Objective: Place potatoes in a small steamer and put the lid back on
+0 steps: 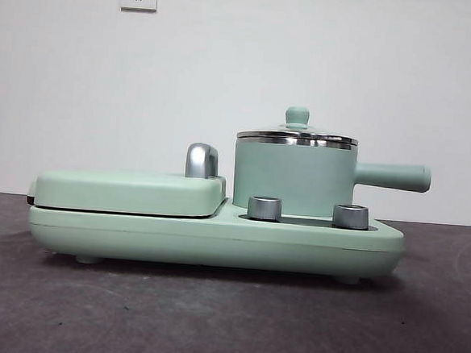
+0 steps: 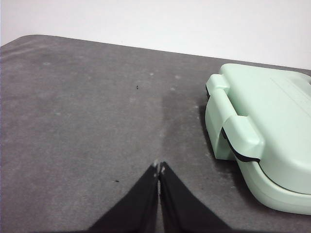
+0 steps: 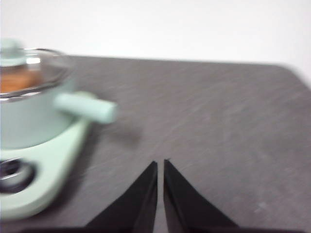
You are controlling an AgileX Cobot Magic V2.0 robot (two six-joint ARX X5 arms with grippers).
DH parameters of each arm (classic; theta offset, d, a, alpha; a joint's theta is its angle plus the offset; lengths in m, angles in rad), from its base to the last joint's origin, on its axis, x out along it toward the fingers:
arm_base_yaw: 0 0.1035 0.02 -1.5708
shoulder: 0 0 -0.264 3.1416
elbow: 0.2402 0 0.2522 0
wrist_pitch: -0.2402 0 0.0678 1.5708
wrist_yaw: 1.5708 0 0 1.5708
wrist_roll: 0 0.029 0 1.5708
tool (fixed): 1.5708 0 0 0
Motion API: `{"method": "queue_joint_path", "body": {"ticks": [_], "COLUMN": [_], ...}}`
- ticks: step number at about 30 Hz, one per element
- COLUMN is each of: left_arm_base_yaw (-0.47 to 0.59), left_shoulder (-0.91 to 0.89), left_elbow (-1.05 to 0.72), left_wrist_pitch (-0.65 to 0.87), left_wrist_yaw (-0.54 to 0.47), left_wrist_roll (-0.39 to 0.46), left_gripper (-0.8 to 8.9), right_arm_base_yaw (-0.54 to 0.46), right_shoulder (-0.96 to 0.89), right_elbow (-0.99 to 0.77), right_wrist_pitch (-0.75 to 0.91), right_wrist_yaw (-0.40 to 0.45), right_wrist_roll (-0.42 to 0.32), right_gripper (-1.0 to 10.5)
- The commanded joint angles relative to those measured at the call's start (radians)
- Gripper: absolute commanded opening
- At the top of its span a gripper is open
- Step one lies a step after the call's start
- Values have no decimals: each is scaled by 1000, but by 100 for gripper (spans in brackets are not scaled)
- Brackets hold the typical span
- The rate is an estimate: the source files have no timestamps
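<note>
The small steamer point(image 1: 293, 179), a mint-green pot with a steel rim and a straight side handle, stands on the right half of the green cooker base. The clear-glass lid point(image 1: 297, 134) with its green knob sits on the pot. In the right wrist view the steamer point(image 3: 29, 116) shows blurred, and an orange-brown potato point(image 3: 19, 80) shows through the lid point(image 3: 34, 68). My right gripper point(image 3: 160, 162) is shut and empty over bare table beside the pot's handle. My left gripper point(image 2: 159, 167) is shut and empty over bare table beside the griddle end. Neither arm shows in the front view.
The cooker base point(image 1: 215, 240) carries a flat mint-green griddle cover point(image 1: 129, 189) on its left half, also in the left wrist view point(image 2: 267, 131). Two steel knobs point(image 1: 265, 208) sit at the pot's foot. A dark grey table point(image 1: 209, 320) and a white wall surround it.
</note>
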State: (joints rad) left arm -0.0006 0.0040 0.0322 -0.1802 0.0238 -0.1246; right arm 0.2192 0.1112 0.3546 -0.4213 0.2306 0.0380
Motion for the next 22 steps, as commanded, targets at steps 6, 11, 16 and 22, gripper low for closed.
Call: {"method": "queue_joint_path", "body": {"ticks": [6, 11, 16, 22], "left_arm_base_yaw": [0, 0, 0, 0], "left_shoulder": [-1, -1, -1, -1], "left_elbow": [-19, -19, -19, -19], "left_wrist_pitch": [-7, -7, -7, -7], "left_wrist_yaw": [-4, -4, -4, -4], "left_wrist_roll": [-7, -7, -7, -7], "left_gripper": [6, 6, 6, 6], "right_arm_base_yaw": [-74, -101, -145, -201], "right_shoulder": [-84, -108, -108, -108], "right_elbow": [-250, -335, -343, -343], "right_wrist_pitch": [238, 241, 251, 247], "right_wrist_yaw": [-55, -86, -133, -176], "right_wrist_roll": [-15, 101, 107, 104], "right_gripper": [19, 19, 19, 19]}}
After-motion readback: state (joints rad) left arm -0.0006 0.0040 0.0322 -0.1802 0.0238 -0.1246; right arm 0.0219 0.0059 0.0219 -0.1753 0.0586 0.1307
